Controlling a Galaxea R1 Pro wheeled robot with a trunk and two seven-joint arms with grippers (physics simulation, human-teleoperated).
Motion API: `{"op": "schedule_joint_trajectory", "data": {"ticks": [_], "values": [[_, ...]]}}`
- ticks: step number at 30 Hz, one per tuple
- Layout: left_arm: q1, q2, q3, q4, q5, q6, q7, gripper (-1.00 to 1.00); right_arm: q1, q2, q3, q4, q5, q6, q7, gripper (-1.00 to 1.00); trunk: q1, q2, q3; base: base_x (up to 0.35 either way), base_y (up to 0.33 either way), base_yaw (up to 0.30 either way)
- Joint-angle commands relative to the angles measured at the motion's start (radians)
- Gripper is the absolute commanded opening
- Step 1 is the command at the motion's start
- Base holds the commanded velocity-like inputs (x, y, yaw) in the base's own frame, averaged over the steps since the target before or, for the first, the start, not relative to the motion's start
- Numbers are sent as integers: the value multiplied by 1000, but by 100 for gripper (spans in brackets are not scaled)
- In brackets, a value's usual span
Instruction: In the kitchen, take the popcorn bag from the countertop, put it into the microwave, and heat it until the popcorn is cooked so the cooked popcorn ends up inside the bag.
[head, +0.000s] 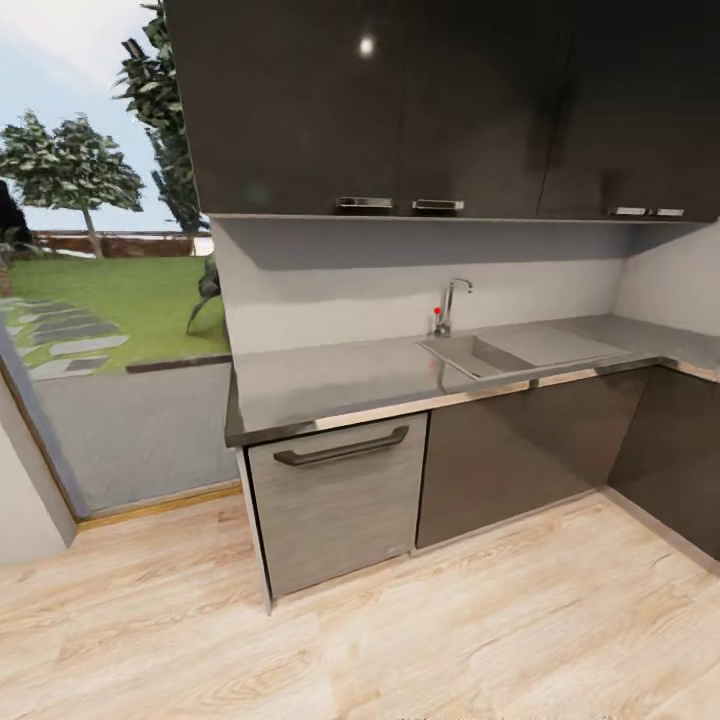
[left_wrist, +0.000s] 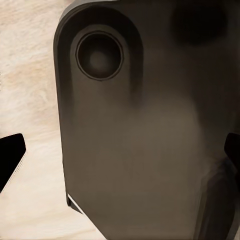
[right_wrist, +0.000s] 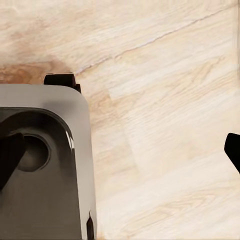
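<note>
the head view looks at a corner of the kitchen: a grey glossy countertop (head: 330, 385) lies on dark cabinets (head: 510, 455), with a sink (head: 500, 355) set in it and a tap (head: 452, 300) behind the sink. under the countertop, at its left end, stands a grey appliance front with a dark handle (head: 342, 447). dark upper cabinets (head: 440, 100) hang above, and a window (head: 100, 250) shows grass and trees. the floor (head: 350, 640) is of light wood planks. in the left wrist view, the left gripper (left_wrist: 122, 160) has its finger tips at both edges, wide apart, over a dark part of the robot (left_wrist: 135, 150). the right gripper (right_wrist: 122, 160) is also spread apart, holding nothing, above the floor.
</note>
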Motion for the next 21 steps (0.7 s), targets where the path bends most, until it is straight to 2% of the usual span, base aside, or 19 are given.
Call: {"op": "schedule_joint_trajectory", "data": {"ticks": [1,21], "values": [[0,0,1,0,0,-2,0,100,-1,0,0,1,-1,-9,-2,100,0,-1,-1,0,0,-300],[-10,1,-3,-2,-3,-15,8,100,-1,2,-1,1,-1,-20,-3,100,0,-1,-1,0,0,-300]]}}
